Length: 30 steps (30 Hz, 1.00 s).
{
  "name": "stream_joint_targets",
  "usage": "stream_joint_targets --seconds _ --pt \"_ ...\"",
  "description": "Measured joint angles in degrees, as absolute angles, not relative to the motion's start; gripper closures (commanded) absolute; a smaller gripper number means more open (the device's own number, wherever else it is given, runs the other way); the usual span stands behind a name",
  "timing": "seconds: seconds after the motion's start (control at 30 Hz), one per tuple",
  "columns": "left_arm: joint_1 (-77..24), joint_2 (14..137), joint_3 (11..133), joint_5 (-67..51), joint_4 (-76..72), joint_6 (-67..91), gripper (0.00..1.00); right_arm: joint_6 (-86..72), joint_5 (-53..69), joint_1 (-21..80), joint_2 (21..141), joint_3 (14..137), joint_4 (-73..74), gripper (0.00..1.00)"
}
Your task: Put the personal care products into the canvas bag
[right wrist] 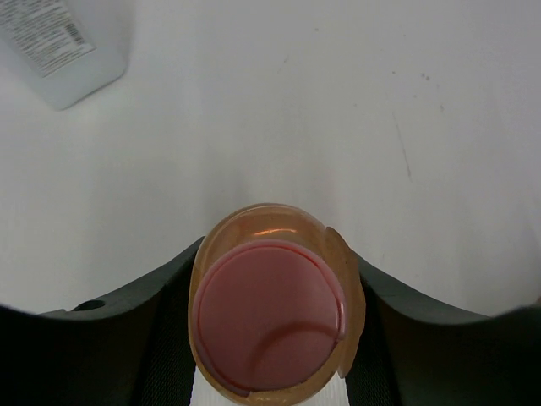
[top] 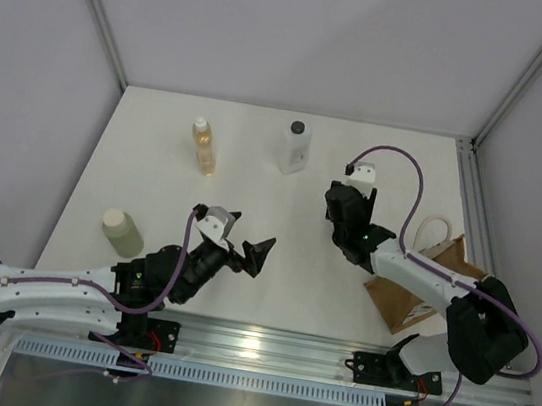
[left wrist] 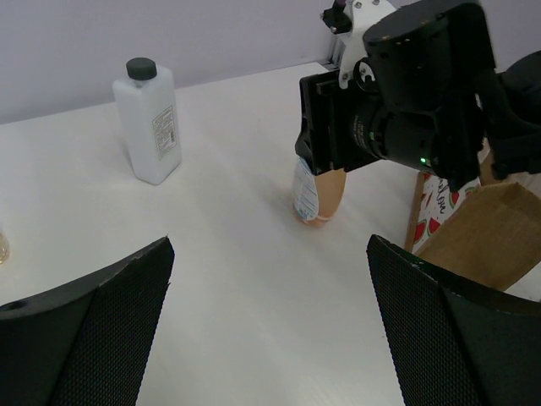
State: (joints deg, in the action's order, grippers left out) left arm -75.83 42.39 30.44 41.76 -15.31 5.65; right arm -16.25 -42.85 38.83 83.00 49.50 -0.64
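Pincers: right pincer (top: 348, 217) clamped pink-capped orange bottle (right wrist: 269, 315) upright above bench (top: 145, 165), left of canvas bag (top: 407, 295); left pincer (top: 245, 243) stood wide, holding nothing, near bench centre.

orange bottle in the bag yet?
No, the orange bottle is in the air beside the canvas bag, with the right pincer closed around it.

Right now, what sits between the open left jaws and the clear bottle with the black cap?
Nothing. That stretch is bare tabletop up to the black-capped bottle; the left wrist view shows it best.
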Motion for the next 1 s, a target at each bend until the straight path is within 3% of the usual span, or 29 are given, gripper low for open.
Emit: stream_joint_targets --seconds 0.33,0.6,0.63,0.7,0.73,0.8,1.0 --pt "-75.81 42.48 30.44 41.98 -15.31 5.65 0.01 -17.34 -37.74 50.26 73.08 42.09 -0.54 1.00" --pt "-75.81 42.48 30.44 42.94 -15.33 5.61 0.01 -17.15 -33.78 53.32 68.93 36.62 -5.10 1.00" --pt "-75.81 42.48 30.44 43.03 -15.33 5.61 0.01 -16.71 -33.41 53.82 68.62 36.03 -6.00 0.97" --pt "-75.81 42.48 30.44 43.22 -15.35 5.58 0.01 -16.05 -32.58 54.57 68.12 35.11 -7.40 0.78" --pt "-75.81 42.48 30.44 43.33 -15.35 5.58 0.01 -15.73 -31.99 54.74 68.03 34.70 -8.27 0.63" --pt "-75.81 42.50 30.44 43.38 -15.35 5.58 0.01 -15.27 -30.63 55.00 68.03 33.98 -10.24 0.50" --pt "-75.81 42.70 30.44 43.40 -15.40 5.56 0.01 -14.13 -27.94 55.02 68.36 31.94 -15.77 0.30"
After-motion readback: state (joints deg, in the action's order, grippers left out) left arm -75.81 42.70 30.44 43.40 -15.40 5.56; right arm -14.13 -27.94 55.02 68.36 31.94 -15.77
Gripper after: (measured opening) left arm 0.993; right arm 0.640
